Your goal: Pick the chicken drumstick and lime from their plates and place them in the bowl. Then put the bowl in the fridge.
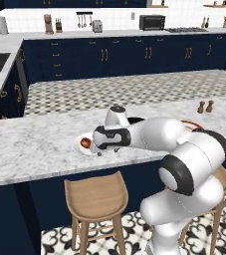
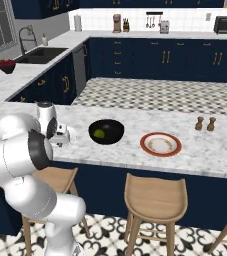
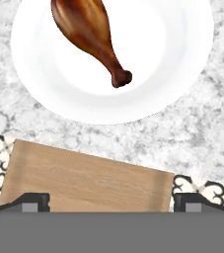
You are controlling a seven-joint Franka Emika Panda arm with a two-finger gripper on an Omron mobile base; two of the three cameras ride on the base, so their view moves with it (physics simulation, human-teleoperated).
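- we see the gripper [image 3: 111,200] beside the white plate [image 3: 182,59], jaws spread as wide as they go, nothing between them and touching nothing
- the chicken drumstick [image 3: 91,34] lies on that plate, ahead of the finger tips [image 3: 32,201] and apart from them, narrow end pointing back toward the jaws
- in the left base view the drumstick [image 1: 86,143] sits just beside the hand on the same plate [image 1: 79,149], near the counter's front edge
- under the jaws in the hand view: marble counter [image 3: 192,143], then a wooden stool [image 3: 84,180] seat
- the lime [image 2: 99,133] lies inside the black bowl [image 2: 106,131], on the counter to the right of the hand in the right base view
- the red-rimmed plate [image 2: 160,144] is right of the bowl, apart from it, bare
- counts: one drumstick, one lime, one bowl, two plates
- we count two small shakers [image 2: 205,123] farther right on the counter
- three wooden stools show in the right base view along the counter front; cannot tell if there are more
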